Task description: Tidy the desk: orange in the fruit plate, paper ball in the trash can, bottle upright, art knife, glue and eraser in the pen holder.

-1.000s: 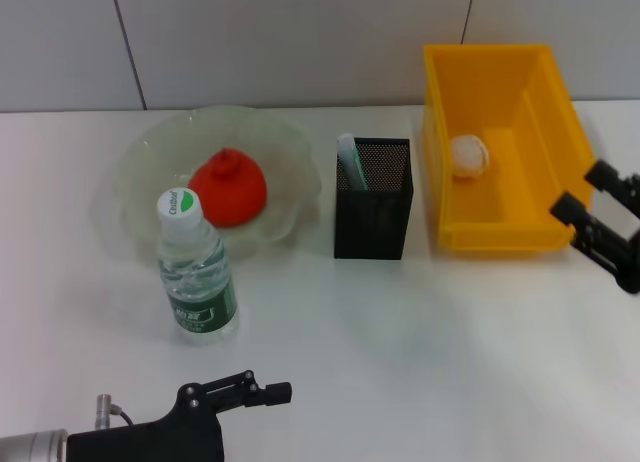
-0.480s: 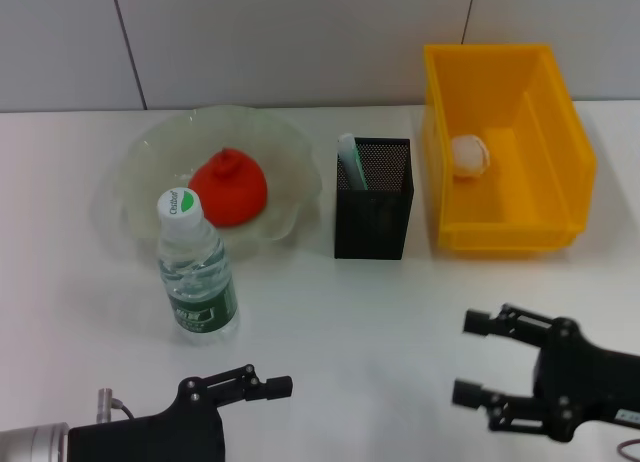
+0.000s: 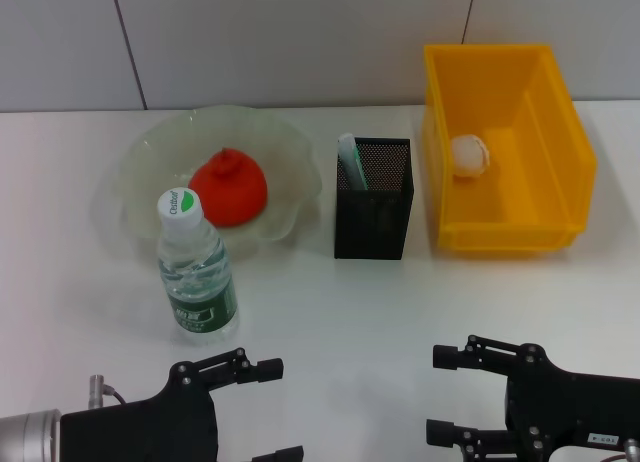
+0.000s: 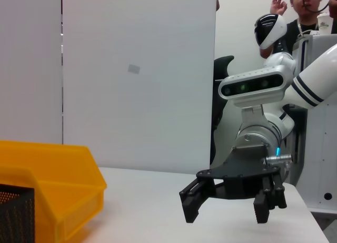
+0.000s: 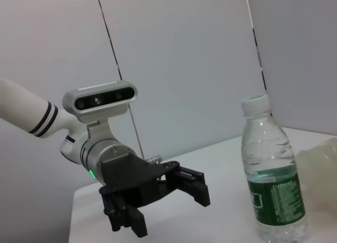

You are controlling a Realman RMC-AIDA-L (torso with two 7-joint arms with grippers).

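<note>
Nearest you, both arms sit low at the front edge: your right gripper (image 3: 452, 394) has swung back from beside the yellow trash can (image 3: 560, 142) within the last second and now hangs with its fingers spread and empty, while the left gripper (image 3: 275, 410), also spread and empty, has barely shifted. Beyond them the bottle (image 3: 196, 265) stands upright, then the orange (image 3: 229, 187) lies in the fruit plate (image 3: 285, 152), a tube stands in the pen holder (image 3: 372, 207), and the paper ball (image 3: 470, 154) rests in the can. To my eye that retreat marks the job as finished, though you can't see into the holder to confirm the knife and eraser.
</note>
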